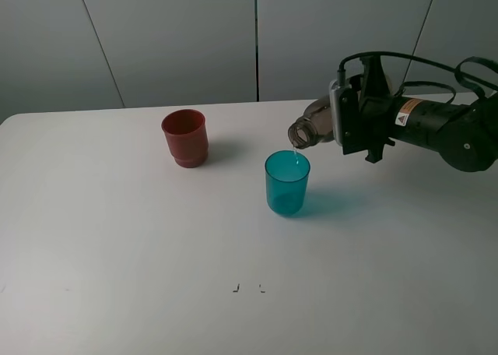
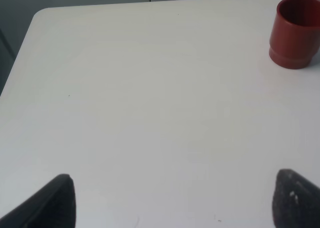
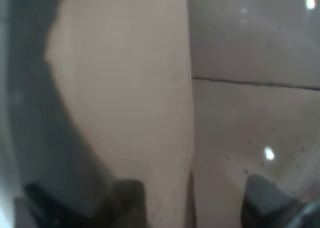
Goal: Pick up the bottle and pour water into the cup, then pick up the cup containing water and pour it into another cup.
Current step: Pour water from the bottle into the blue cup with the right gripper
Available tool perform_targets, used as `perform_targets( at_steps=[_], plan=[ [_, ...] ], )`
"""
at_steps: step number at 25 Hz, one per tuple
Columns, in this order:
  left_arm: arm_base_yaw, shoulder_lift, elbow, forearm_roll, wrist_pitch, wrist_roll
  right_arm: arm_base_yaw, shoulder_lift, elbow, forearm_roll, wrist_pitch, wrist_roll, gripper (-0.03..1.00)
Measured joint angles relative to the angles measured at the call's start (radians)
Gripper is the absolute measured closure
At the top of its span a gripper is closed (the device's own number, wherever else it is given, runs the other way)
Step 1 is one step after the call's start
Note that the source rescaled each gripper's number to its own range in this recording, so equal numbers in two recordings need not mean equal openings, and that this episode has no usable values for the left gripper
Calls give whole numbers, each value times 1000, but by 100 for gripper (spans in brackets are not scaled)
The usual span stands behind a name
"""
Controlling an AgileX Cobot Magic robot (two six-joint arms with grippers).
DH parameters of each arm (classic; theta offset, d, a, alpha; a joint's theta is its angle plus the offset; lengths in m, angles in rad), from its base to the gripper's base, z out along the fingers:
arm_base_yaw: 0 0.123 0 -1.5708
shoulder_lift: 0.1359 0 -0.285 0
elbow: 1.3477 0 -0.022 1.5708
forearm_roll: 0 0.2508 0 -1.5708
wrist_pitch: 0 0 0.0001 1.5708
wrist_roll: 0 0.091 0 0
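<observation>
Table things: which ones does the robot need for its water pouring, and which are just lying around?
Needed: brown bottle, tipped above the teal cup; red cup, standing apart for the second pour.
Just lying about: only two tiny dark marks on the table.

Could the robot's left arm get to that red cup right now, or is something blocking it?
Probably yes. Ahead of the left gripper, whose jaws stand open, only white table shows between it and the upright red cup. Whether the arm stretches that far I cannot judge.
</observation>
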Motion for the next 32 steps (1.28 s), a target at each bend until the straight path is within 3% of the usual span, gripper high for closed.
perform_targets(
  at_steps=[32],
  plan=[
    [0, 0, 0, 0, 0, 0, 0, 0, -42, 0, -4, -92, 97]
  ],
)
